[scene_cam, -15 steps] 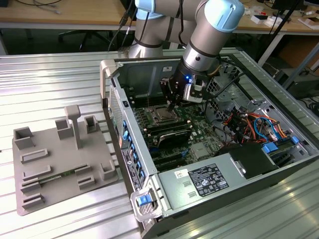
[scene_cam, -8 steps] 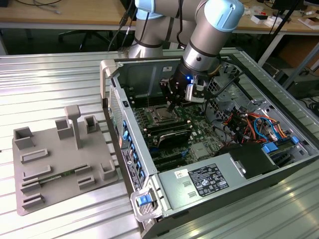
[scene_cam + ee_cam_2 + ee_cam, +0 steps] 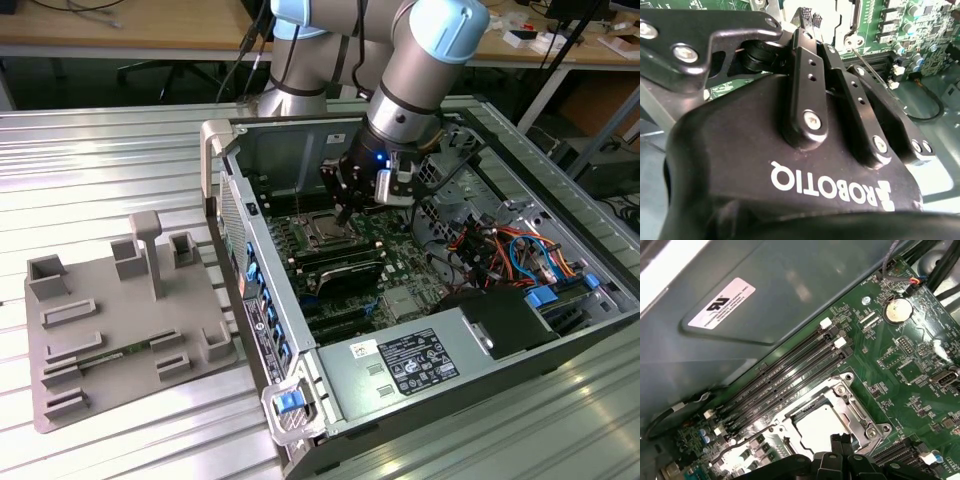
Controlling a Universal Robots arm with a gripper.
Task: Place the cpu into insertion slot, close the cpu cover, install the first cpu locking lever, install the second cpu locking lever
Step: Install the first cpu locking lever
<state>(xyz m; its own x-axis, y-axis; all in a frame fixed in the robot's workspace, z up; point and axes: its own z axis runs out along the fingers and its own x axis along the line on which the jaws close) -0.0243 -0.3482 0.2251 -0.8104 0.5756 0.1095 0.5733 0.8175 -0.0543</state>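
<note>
The cpu (image 3: pixel 817 427) lies flat in the motherboard socket, its pale silver top showing through the open middle of the cpu cover (image 3: pixel 860 412), which lies down around it. In the exterior view the socket (image 3: pixel 322 232) sits near the back of the open computer case. My gripper (image 3: pixel 346 212) hangs just above the socket's edge on the exterior view's right. Its black fingertips (image 3: pixel 836 440) are pressed together with nothing between them, over the cpu's edge. A thin wire locking lever (image 3: pixel 745 440) runs along one side of the socket, and a lever rod (image 3: pixel 870 64) passes close beside the fingers (image 3: pixel 816 20).
Memory slots (image 3: pixel 790 370) run beside the socket, under the case's grey wall (image 3: pixel 765 300). A black block (image 3: pixel 345 275) sits in front of the socket. Cables (image 3: pixel 500 250) and the power supply (image 3: pixel 400 365) lie to the exterior view's right. A grey fixture tray (image 3: pixel 110 320) lies outside the case.
</note>
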